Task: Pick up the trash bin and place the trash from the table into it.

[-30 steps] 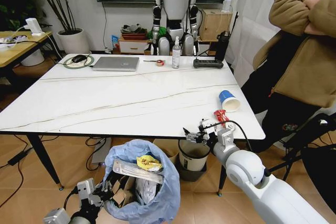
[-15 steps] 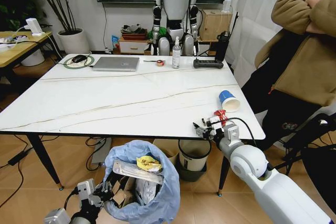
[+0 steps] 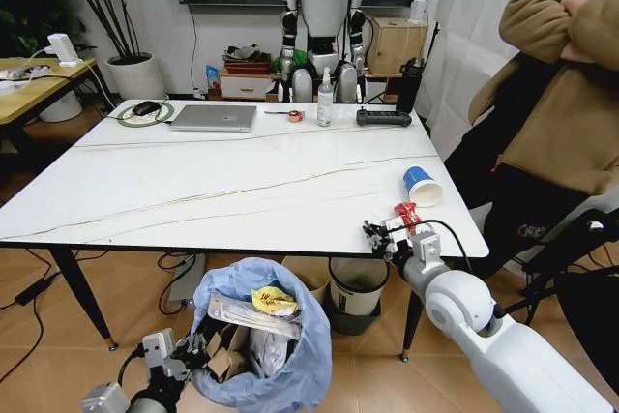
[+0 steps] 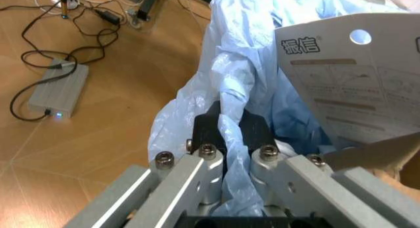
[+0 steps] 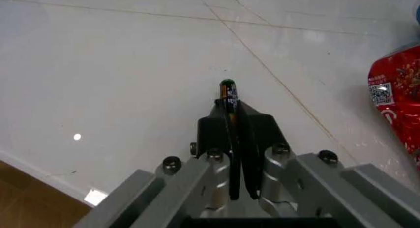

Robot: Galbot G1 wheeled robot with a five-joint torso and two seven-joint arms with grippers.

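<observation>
The trash bin (image 3: 261, 336) with its crinkly light-blue bag (image 4: 243, 66) hangs low in front of the table (image 3: 193, 181). My left gripper (image 3: 189, 350) (image 4: 229, 125) is shut on the bag's rim. Inside lie a yellow wrapper (image 3: 274, 299) and a printed cardboard piece (image 4: 354, 80). My right gripper (image 3: 375, 236) (image 5: 231, 110) hovers over the table's front right edge, shut on a thin dark stick with a green tip (image 5: 227, 93). A red wrapper (image 3: 404, 212) (image 5: 397, 95) lies just right of it. The blue paper cup (image 3: 421, 184) lies on its side beyond.
A silver laptop (image 3: 214, 117), a spray bottle (image 3: 324, 99) and a black remote (image 3: 383, 117) sit along the table's far edge. A white bin with a black rim (image 3: 356, 289) stands under the table. A person (image 3: 561, 94) stands at the right. A power brick (image 4: 59, 88) and cables lie on the floor.
My right gripper has moved right along the table's front edge, closer to the red wrapper. The left gripper and the bin have stayed put.
</observation>
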